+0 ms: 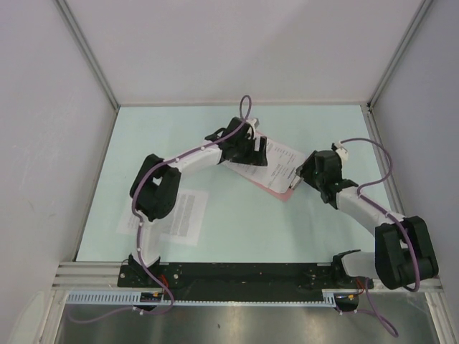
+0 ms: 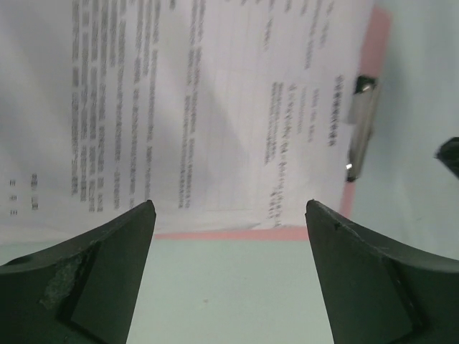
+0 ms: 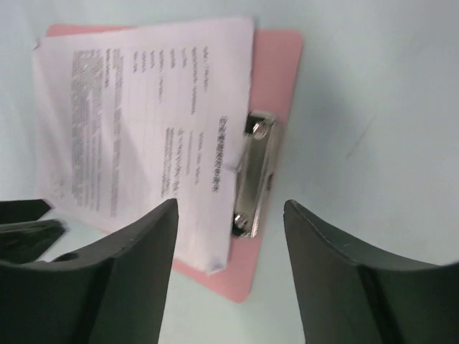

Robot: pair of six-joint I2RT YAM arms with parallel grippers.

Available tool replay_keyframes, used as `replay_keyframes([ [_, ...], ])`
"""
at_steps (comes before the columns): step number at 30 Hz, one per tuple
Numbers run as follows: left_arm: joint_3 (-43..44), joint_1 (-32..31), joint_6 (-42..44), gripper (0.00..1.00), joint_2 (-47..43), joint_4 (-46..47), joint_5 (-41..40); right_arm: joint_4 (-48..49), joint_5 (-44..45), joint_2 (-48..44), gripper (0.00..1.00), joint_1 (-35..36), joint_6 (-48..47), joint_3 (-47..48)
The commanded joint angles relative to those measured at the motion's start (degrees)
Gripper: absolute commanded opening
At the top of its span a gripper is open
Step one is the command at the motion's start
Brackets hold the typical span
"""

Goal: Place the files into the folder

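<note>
Where thin files lie, the folder shows pink.

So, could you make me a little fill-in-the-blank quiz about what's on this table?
1. The folder under the printed sheets is coloured ____.
2. The left gripper and the right gripper both have their jaws ____.
3. One loose sheet lies on the table beside the ____ arm.
Missing words: pink; open; left.

Pale green table, plain white walls (aluminium-framed) around it.
</note>
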Motion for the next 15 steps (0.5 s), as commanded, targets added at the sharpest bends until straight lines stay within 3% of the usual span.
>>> replay_keyframes([
  [1, 9.50, -0.08, -3.87, 0.90, 0.00, 1.72, 3.72, -7.52, -3.94, 5.62, 0.70, -4.78, -9.61, 6.78],
  [7, 18.23, -0.25, -7.82, 0.86, 12.75, -0.75, 1.01, -7.88, -8.17, 12.93, 0.77, -5.48, -10.67, 13.38],
  [15, 11.84, -0.78, -12.65, 0.83, 13.91, -2.41, -6.54, -7.53, -9.84, 18.04, 0.80, -4.78, -10.41, 15.76],
])
